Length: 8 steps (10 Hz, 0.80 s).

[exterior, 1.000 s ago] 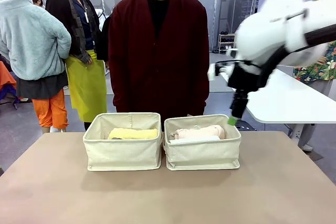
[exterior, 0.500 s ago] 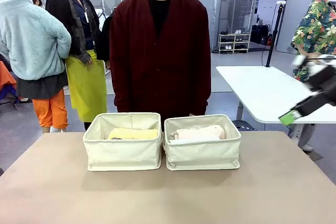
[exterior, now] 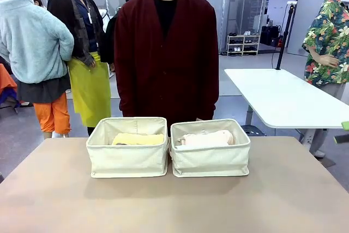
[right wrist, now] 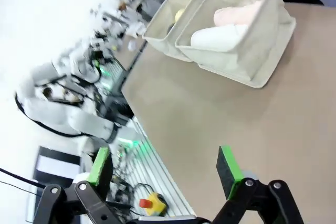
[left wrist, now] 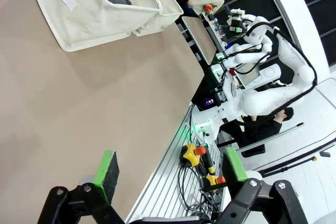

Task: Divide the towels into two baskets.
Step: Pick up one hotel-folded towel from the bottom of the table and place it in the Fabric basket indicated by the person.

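1. Tan tabletop (exterior: 174, 200) carries both baskets side by side at the far edge, in front of a person in a dark red jacket (exterior: 166, 53); a white table (exterior: 283, 99) stands behind to the right.
2. Left gripper (left wrist: 170, 169): jaws spread fully wide, nothing between the green pads, hanging above the near table edge, well apart from the baskets.
3. Right gripper (right wrist: 165, 169): likewise fully open and empty, above the table surface, well clear of the baskets.
4. Left basket (exterior: 128, 159): pale yellow towel (exterior: 138, 139) lying along it; the left wrist view shows a dark grey towel (left wrist: 118, 0) beside it.
5. Right basket (exterior: 210, 159): pinkish cream towel (exterior: 210, 136) at the back, white towel (right wrist: 218, 35) in front of it, touching.
6. Judgement: two towels per basket, so the division looks complete. Step in hand is retreat.
7. To do it well: keep both grippers open and clear of the soft rims so nothing snags or shifts; no towel lies on the table to collect.
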Available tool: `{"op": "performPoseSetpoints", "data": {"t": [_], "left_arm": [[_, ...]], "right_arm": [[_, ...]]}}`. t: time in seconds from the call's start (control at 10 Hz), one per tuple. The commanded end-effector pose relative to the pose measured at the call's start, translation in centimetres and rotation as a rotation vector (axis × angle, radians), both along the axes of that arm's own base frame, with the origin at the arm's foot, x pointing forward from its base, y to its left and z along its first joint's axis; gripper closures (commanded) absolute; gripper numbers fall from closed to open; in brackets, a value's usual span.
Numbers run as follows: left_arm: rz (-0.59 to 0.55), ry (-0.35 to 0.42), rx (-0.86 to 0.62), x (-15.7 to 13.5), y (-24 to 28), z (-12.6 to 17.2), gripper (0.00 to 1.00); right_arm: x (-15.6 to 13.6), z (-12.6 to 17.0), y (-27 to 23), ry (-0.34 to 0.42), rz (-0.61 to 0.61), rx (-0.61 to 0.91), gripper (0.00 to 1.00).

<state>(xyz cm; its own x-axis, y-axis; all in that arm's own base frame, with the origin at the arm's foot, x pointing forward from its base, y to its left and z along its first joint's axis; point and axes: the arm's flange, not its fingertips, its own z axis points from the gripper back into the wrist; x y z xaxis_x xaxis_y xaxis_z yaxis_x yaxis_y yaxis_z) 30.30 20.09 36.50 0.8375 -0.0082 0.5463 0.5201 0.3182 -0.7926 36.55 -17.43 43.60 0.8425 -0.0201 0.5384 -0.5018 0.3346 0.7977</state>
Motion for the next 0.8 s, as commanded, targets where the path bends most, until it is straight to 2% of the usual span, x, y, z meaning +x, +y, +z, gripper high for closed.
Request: {"op": "performPoseSetpoints", "data": {"t": [0.0,0.2,0.4,0.5,0.7], "left_arm": [[-0.004,-0.005,-0.007,-0.5,0.1,0.3,0.0],[-0.004,-0.005,-0.007,-0.5,0.1,0.3,0.0],[-0.004,-0.005,-0.007,-0.5,0.1,0.3,0.0],[-0.004,-0.005,-0.007,-0.5,0.1,0.3,0.0],[-0.004,-0.005,-0.007,-0.5,0.1,0.3,0.0]], "right_arm": [[0.9,-2.5,-2.0,0.075,-0.038,0.145,0.0],[0.2,-4.9,-3.5,0.143,-0.067,0.193,0.0],[0.6,-6.2,-4.1,0.129,-0.082,0.205,0.0],[-0.5,-6.5,-3.7,0.158,-0.07,0.186,0.0],[-0.5,-6.5,-3.7,0.158,-0.07,0.186,0.0]]}}
